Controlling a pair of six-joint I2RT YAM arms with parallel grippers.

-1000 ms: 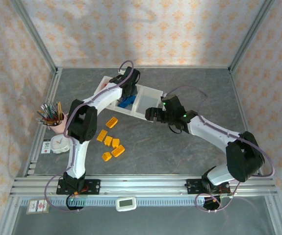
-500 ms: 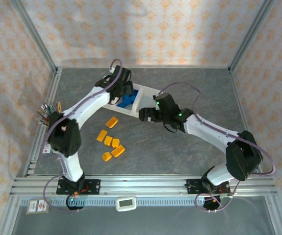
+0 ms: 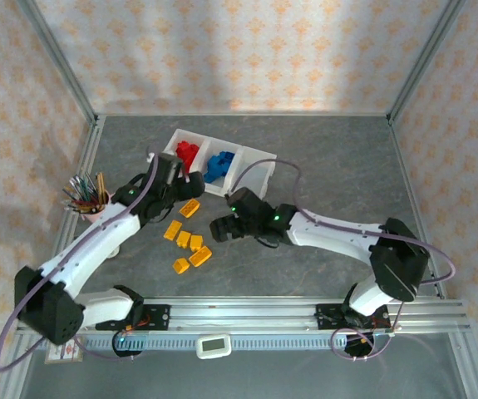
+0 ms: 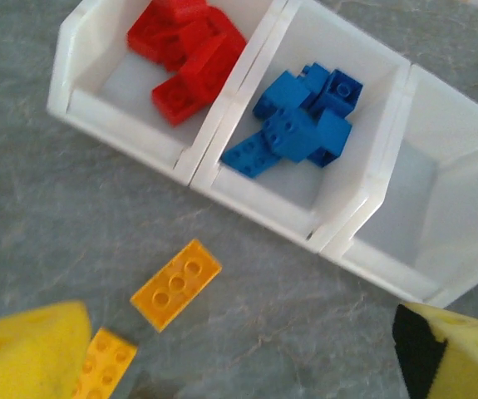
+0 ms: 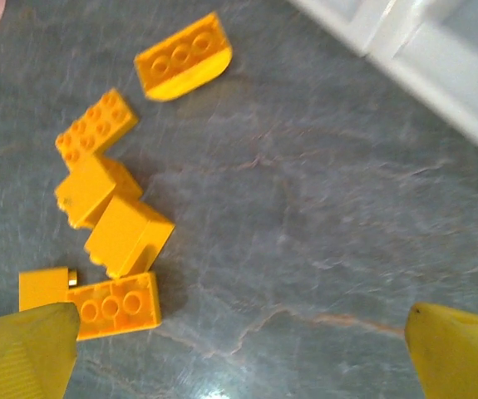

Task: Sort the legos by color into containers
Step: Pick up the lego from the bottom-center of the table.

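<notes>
The three-bin white tray (image 3: 259,158) lies at the back: red legos (image 3: 189,152) in its left bin, blue legos (image 3: 219,165) in the middle, the right bin (image 3: 253,178) bare. Several yellow-orange legos (image 3: 190,243) lie loose on the table in front of it. My left gripper (image 3: 187,184) hovers open just in front of the tray's left end, above one flat yellow brick (image 4: 176,284); the red legos (image 4: 189,54) and blue legos (image 4: 301,125) lie beyond it. My right gripper (image 3: 219,228) stands open just right of the yellow pile (image 5: 129,235), holding nothing.
A pink cup of pencils (image 3: 89,198) stands at the table's left side, beside my left arm. Metal frame posts and patterned walls close in the table. A rail (image 3: 247,314) runs along the near edge.
My left arm has pulled back from over the tray toward the near left, uncovering the red and blue bins. My right gripper has moved left from the tray's right end to the yellow bricks.
</notes>
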